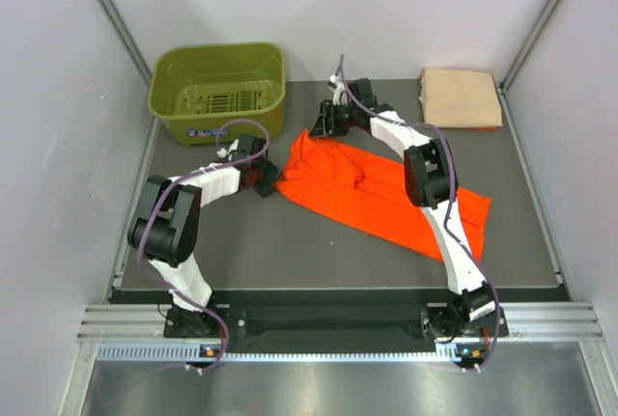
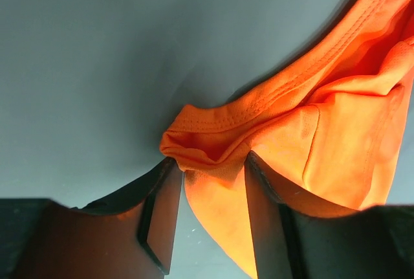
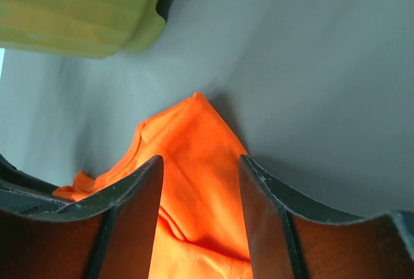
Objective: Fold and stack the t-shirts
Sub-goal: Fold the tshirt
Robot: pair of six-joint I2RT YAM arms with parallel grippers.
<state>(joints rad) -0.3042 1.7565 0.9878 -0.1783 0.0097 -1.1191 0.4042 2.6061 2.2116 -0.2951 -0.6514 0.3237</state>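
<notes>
The bright orange t-shirt point(image 1: 377, 189) lies crumpled in a long band across the middle of the dark mat. The pale peach-tan t-shirt point(image 1: 461, 97) rests folded at the far right corner. My left gripper point(image 1: 266, 182) is at the shirt's left end; in the left wrist view its jaws point(image 2: 210, 159) stand partly apart with a bunched hem of orange cloth point(image 2: 323, 136) between the fingertips. My right gripper point(image 1: 319, 126) is at the shirt's far corner. Its jaws point(image 3: 200, 159) straddle that pointed corner of orange cloth point(image 3: 194, 130), still apart.
An olive-green plastic basket point(image 1: 217, 88) stands at the far left, close to both grippers, and its rim point(image 3: 77, 7) shows in the right wrist view. White walls enclose the mat point(image 1: 290, 252) on three sides.
</notes>
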